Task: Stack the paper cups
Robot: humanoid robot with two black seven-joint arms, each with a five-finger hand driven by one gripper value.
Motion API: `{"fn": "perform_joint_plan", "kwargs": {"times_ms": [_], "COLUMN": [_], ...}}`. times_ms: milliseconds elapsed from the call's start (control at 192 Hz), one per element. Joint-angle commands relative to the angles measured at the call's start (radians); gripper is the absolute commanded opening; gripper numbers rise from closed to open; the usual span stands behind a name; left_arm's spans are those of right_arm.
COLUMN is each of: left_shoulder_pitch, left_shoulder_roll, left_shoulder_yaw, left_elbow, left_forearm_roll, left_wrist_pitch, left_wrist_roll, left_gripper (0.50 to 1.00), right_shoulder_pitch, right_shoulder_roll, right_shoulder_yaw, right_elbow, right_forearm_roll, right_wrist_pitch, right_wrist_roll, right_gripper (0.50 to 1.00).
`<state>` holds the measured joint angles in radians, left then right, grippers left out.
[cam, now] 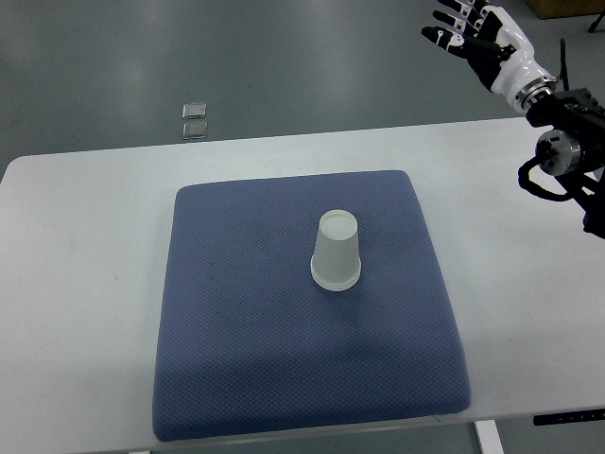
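Note:
A white paper cup (337, 250) stands upside down near the middle of the blue cushion (246, 322); whether it is one cup or a stack I cannot tell. My right hand (470, 30) is raised at the far top right, beyond the table's back edge and well away from the cup. Its fingers are spread and hold nothing. The right arm (563, 142) comes in from the right edge. No left arm shows.
The cushion lies on a white table (85, 284). Two small square plates (196, 120) sit on the grey floor beyond the table's far edge. A brown box corner (565, 8) shows at the top right.

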<state>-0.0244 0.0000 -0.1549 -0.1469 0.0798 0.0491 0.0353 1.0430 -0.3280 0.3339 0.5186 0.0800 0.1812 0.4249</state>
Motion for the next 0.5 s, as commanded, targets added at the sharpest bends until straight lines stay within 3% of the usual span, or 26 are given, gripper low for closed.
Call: {"fn": "perform_joint_plan", "kwargs": {"times_ms": [0,131,496], "left_shoulder_pitch": [0.000,0.000,0.000], "left_shoulder_roll": [0.000,0.000,0.000], "left_shoulder_yaw": [0.000,0.000,0.000], "left_elbow": [0.000,0.001,0.000], "left_forearm_roll": [0.000,0.000,0.000], "left_wrist_pitch": [0.000,0.000,0.000], "left_wrist_roll": [0.000,0.000,0.000], "left_gripper": [1.000,1.000,1.000], "right_shoulder_pitch": [-0.018,-0.037,-0.072], "right_shoulder_roll": [0.017,0.030,0.035], "right_shoulder_yaw": [0.000,-0.004,0.004], "right_elbow": [-0.002,0.001,0.000], "right_forearm_roll": [0.110,0.158,0.150], "right_wrist_pitch": [-0.022,-0.009,-0.002], "right_wrist_roll": [-0.054,-0.087,-0.077], "right_gripper": [0.897,0.911,0.913]}}
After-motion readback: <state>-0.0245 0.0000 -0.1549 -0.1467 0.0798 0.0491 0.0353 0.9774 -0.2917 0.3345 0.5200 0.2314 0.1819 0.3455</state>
